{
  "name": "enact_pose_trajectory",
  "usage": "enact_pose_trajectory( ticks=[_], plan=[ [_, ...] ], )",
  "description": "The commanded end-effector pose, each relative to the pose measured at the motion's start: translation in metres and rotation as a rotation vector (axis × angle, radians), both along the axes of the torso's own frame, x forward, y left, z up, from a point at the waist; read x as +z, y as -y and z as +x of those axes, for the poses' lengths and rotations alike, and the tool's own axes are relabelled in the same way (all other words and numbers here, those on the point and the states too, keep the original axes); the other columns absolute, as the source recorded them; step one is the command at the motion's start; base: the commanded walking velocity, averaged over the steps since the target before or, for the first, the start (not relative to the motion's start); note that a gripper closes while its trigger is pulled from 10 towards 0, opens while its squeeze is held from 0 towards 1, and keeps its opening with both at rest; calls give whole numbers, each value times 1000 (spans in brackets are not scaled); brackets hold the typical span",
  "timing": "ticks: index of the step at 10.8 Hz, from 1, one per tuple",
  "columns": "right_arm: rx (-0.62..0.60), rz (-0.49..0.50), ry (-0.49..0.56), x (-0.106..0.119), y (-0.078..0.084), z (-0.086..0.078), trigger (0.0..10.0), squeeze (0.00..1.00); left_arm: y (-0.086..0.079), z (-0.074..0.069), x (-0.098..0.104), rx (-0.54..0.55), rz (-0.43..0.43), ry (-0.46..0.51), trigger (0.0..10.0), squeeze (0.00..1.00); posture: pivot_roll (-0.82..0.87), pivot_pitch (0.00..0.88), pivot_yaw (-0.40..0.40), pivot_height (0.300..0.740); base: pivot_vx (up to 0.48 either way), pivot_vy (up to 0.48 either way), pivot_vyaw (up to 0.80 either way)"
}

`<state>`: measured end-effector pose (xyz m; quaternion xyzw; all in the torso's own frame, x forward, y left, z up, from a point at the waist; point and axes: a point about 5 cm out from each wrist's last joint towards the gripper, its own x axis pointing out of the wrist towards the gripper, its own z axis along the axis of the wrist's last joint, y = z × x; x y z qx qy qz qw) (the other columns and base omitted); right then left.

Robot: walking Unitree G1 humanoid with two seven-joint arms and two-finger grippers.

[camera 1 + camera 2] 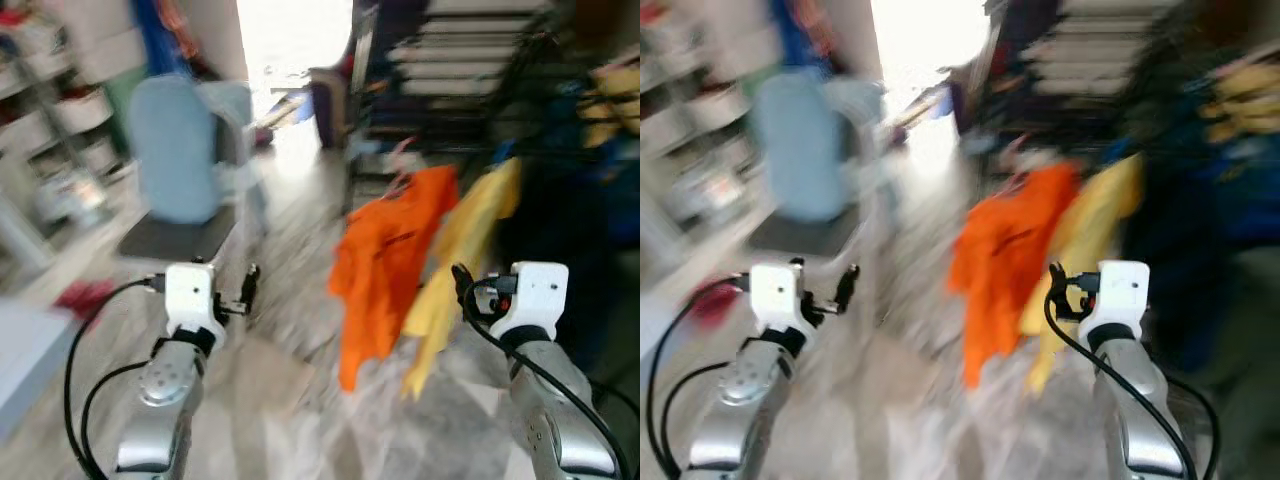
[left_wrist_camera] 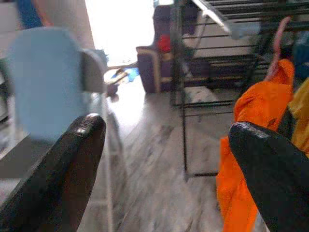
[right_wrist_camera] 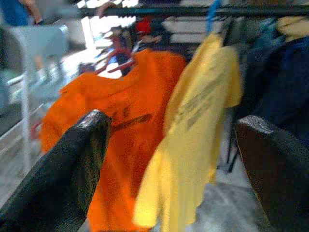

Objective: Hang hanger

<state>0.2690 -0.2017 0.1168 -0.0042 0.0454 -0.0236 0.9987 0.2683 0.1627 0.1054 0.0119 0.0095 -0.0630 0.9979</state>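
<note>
The orange shirt [image 1: 385,265] hangs on a pink hanger [image 3: 116,60] from the dark rail [image 3: 159,10], just beside a yellow shirt [image 1: 460,245] at 1 o'clock of the robot. Both views are blurred. The left tool [image 1: 247,290] and right tool [image 1: 462,283] are raised, each with its 2 fingers spread and nothing between them. The cloth looks light and limp and would likely slide; the stiff hanger neck under the hook seems the surer hold.

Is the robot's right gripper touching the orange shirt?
Apart. In the right wrist view the right gripper is open and empty, and the orange shirt on its hanger hangs beyond it.
</note>
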Motion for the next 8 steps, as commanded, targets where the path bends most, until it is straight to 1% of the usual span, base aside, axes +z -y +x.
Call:
enact_pose_trajectory(
  ticks=[1, 5, 8],
  plan=[
    [17, 12, 4, 0, -8, 1, 10000, 0, -3, 2, 2, -4, 4, 4, 10000, 0, -145, 0, 52, 740, 390, 0, -800],
    [0, 11, 4, -1, -5, 0, 10000, 0, 2, 1, 1, -19, -6, -3, 10000, 0, -149, 0, 56, 740, 388, 0, -800],
    [5, 12, 5, 0, -5, -1, 10000, 0, 4, 2, 0, -31, -14, -7, 10000, 0, -153, 0, 59, 740, 475, 0, 0]
  ],
)
